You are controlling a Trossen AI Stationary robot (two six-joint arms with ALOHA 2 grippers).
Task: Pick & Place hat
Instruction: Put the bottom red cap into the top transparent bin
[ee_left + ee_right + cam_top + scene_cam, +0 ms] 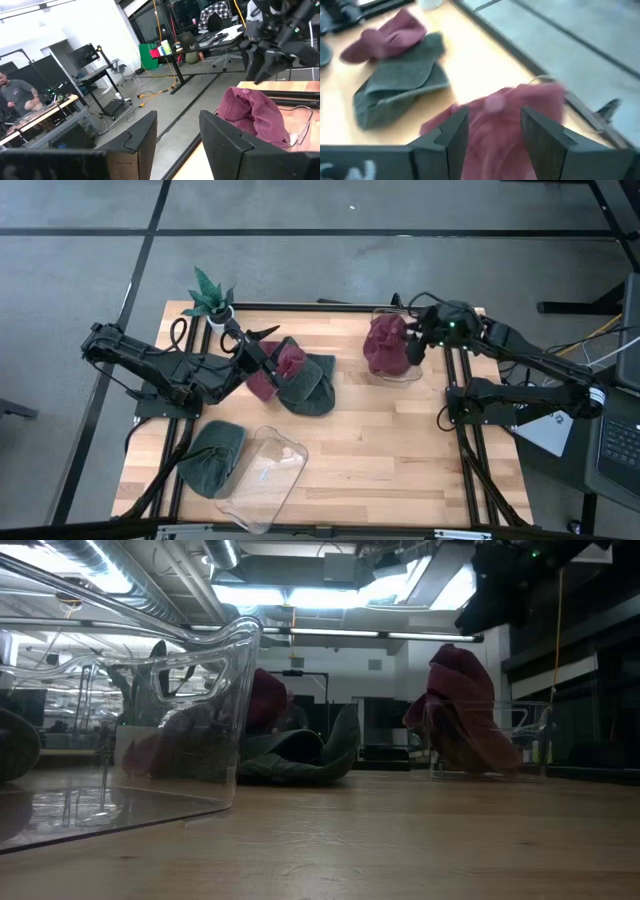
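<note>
A maroon hat (387, 345) sits heaped in a clear bin (405, 375) at the table's far right; it also shows in the low view (460, 710). My right gripper (412, 345) hangs open just above it, clear of the cloth (495, 600), with its fingers either side of the hat (520, 115). A second maroon hat (280, 365) lies on a green hat (310, 385) at mid-table. My left gripper (262, 345) is open and raised beside that pile, pointing toward the right bin (177, 122). Another green hat (213, 458) lies flat at the near left.
A second clear bin (265, 475) rests tilted on the near-left part of the table, partly against the green hat, and fills the low view's left (150, 720). A small potted plant (210, 295) stands at the far left corner. Bare wood (400, 450) spans the near right.
</note>
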